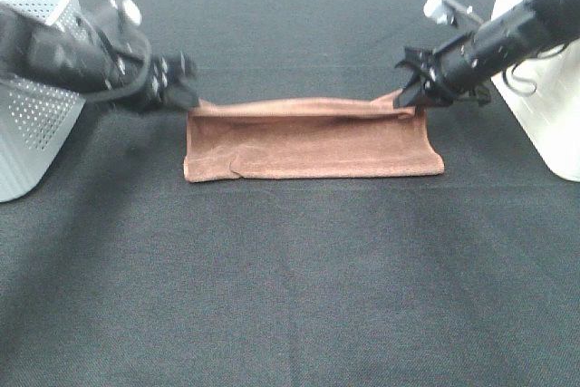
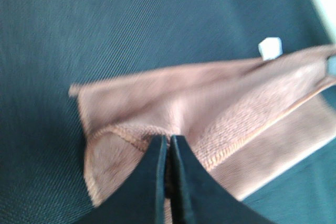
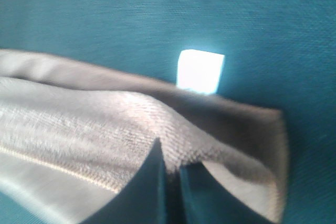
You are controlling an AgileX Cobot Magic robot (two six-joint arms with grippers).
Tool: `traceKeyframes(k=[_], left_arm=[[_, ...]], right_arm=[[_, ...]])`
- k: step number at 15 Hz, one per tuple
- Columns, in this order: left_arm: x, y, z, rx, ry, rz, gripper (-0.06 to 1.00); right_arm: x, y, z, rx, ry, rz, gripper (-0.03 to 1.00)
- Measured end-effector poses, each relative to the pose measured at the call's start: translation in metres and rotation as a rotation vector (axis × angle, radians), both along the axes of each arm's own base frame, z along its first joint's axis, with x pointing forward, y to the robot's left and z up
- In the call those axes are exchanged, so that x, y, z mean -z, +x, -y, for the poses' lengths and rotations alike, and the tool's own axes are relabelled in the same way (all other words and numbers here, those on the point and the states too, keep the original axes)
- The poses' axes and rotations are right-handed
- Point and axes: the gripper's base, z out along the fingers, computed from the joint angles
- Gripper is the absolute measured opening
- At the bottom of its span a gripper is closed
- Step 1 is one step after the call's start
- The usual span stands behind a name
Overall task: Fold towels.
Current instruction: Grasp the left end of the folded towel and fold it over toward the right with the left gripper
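Two arms reached in from opposite sides in the high exterior view, meeting at the far edge of one reddish-brown towel (image 1: 308, 144) that lay mid-way across the black counter (image 1: 290, 296). The towel was folded into a long band, its upper layer raised at the far corners and sagging between them. The left pincer (image 1: 188, 90) sat at the far left corner and the right pincer (image 1: 414, 88) at the far right corner. A white perforated basket (image 1: 36, 133) stood at the counter's left edge and a plain white bin (image 1: 544, 106) at its right edge, both apart from the towel.

From the left wrist, the left pincer (image 2: 168, 142) was clenched on a stitched edge of the towel (image 2: 210, 103), its two dark fingers nearly touching with cloth pinched between them. A small white tag (image 2: 270, 49) stuck out at the towel's far corner.

From the right wrist, the right pincer (image 3: 170, 156) was clenched on the upper layer of the towel (image 3: 79, 119), which looked pale and blurred. The tag (image 3: 199, 71) stood at the folded edge, near that pincer.
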Motion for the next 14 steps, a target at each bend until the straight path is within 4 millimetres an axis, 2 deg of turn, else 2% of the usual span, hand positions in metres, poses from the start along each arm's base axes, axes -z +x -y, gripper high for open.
traceKeyframes(k=[1, 2, 3, 5, 6, 7, 8, 11, 14], left_arm=[[0.006, 0.000, 0.001, 0.002, 0.003, -0.013, 0.04], [0.007, 0.000, 0.001, 0.001, 0.004, -0.014, 0.13], [0.006, 0.000, 0.001, -0.003, 0.007, -0.012, 0.35], [0.006, 0.001, 0.001, -0.007, 0.003, -0.010, 0.64], [0.006, 0.001, 0.001, -0.007, 0.003, -0.010, 0.64], [0.006, 0.001, 0.001, -0.007, 0.003, -0.010, 0.73], [0.004, 0.001, 0.000, -0.007, 0.008, -0.009, 0.76], [-0.007, -0.001, -0.005, -0.037, 0.020, -0.040, 0.77], [0.011, -0.004, -0.007, -0.110, 0.005, -0.168, 0.77]], right_arm=[[0.002, 0.001, 0.001, 0.005, -0.011, 0.005, 0.08], [0.002, 0.002, 0.002, 0.011, -0.019, 0.013, 0.17], [0.001, 0.003, 0.003, 0.025, -0.023, 0.023, 0.35], [0.000, 0.003, 0.003, 0.024, -0.017, 0.013, 0.61], [0.000, 0.003, 0.003, 0.024, -0.017, 0.013, 0.61], [-0.002, 0.002, 0.002, 0.009, -0.013, 0.005, 0.69], [-0.007, 0.000, 0.002, -0.002, -0.016, -0.007, 0.74], [-0.032, -0.013, 0.007, 0.027, -0.075, -0.121, 0.77], [-0.031, -0.022, 0.014, 0.037, -0.150, -0.225, 0.77]])
